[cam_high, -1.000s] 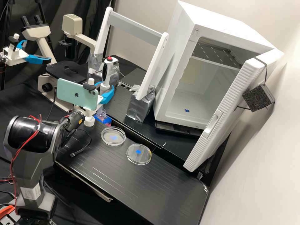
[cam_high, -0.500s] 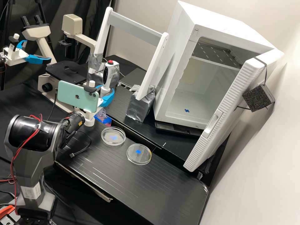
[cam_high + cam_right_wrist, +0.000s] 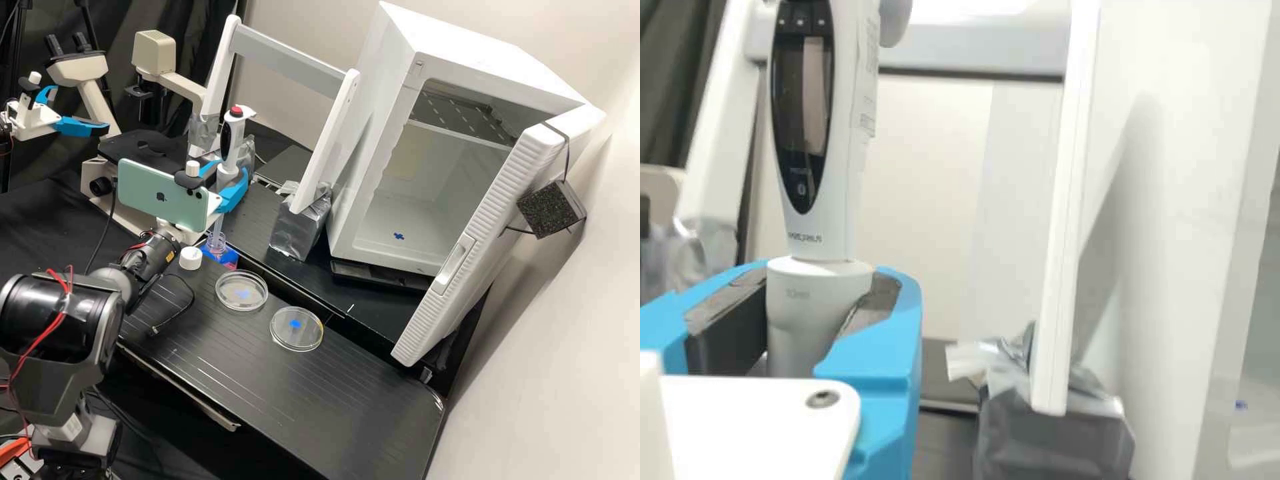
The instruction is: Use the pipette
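Note:
In the high view my gripper (image 3: 230,183) is shut on the white pipette (image 3: 231,143) with its red button. The pipette stands nearly upright, its lower shaft just over or in the mouth of the clear bottle (image 3: 216,244); which of the two, I cannot tell. Pink liquid and blue show low on the bottle. In the wrist view the gripper (image 3: 828,284) has its dark pads on both sides of the pipette (image 3: 845,140), at the grey collar. A white cap (image 3: 191,259) lies beside the bottle. Two clear dishes (image 3: 241,290) (image 3: 297,329) lie on the bench.
A white frame (image 3: 325,143) on taped bases stands behind and right of the pipette. Farther right is the white incubator (image 3: 373,167), door open. A microscope (image 3: 143,143) stands behind the phone (image 3: 162,195) on my wrist. A loose cable (image 3: 192,303) lies near the dishes.
The pipette has risen with my gripper, after sinking slightly between the two earlier frames. My elbow has shifted down and left in the high view. The white cap now shows clear of the wrist.

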{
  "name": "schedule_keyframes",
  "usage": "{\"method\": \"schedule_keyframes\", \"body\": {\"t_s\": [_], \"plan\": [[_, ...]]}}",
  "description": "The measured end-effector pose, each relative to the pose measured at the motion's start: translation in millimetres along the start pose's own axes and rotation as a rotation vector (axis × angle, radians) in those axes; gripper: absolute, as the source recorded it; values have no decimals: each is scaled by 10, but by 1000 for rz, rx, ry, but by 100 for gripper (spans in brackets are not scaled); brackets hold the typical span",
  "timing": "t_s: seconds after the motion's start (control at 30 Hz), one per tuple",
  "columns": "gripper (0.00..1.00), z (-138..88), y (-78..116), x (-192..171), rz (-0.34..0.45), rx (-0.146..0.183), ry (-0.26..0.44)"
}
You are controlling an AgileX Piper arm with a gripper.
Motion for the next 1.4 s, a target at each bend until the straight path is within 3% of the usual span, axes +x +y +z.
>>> {"method": "schedule_keyframes", "body": {"t_s": [0.2,0.33,0.6,0.8,0.97,1.0,1.03,1.2,1.4], "plan": [[0,-129,151,27,25,18,34],[0,-233,239,86,-14,35,45],[0,-387,484,182,-97,-29,49],[0,-365,789,79,-87,-93,49],[0,-303,1048,-18,-32,-82,42],[0,-293,1092,-35,-24,-105,49],[0,-277,1131,-48,-15,-95,48],[0,-196,1197,-102,-14,-106,35],[0,-144,1133,-120,-62,-159,20]]}}
